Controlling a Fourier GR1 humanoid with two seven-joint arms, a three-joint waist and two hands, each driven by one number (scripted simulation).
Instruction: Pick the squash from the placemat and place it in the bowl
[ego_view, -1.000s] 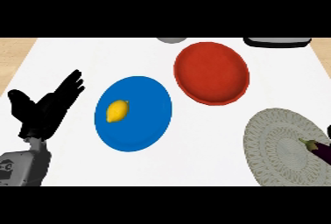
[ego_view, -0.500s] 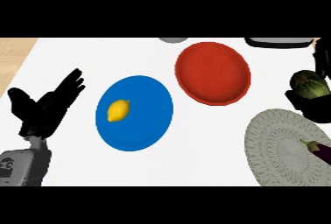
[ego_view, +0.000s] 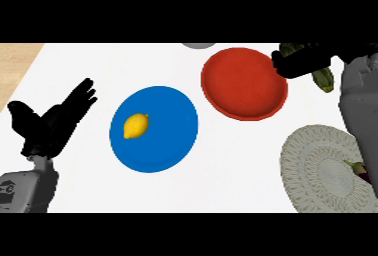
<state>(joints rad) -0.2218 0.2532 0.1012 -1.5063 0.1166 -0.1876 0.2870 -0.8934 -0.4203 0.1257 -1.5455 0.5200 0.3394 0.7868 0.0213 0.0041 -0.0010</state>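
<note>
Right hand (ego_view: 306, 61) is black and curls round the squash (ego_view: 322, 79), up at the far right of the counter (ego_view: 81, 65). Only bits of the squash show past the fingers: a dark green, bumpy skin, one bit poking out above the hand and one hanging below it. It looks longer than wide, and its long way seems to run up and down, but the hand hides most of it. The squash sits just beside the red bowl's (ego_view: 244, 82) right rim, not in it. That bowl is round, smooth and matt.

Nearer, a round grey placemat (ego_view: 321, 170) has a woven, ringed look, and a small purple thing (ego_view: 359, 169) lies at its right side. A smooth blue plate (ego_view: 153, 129) holds a yellow lemon (ego_view: 135, 125). Left hand (ego_view: 53, 122) rests open at the left edge, fingers up.
</note>
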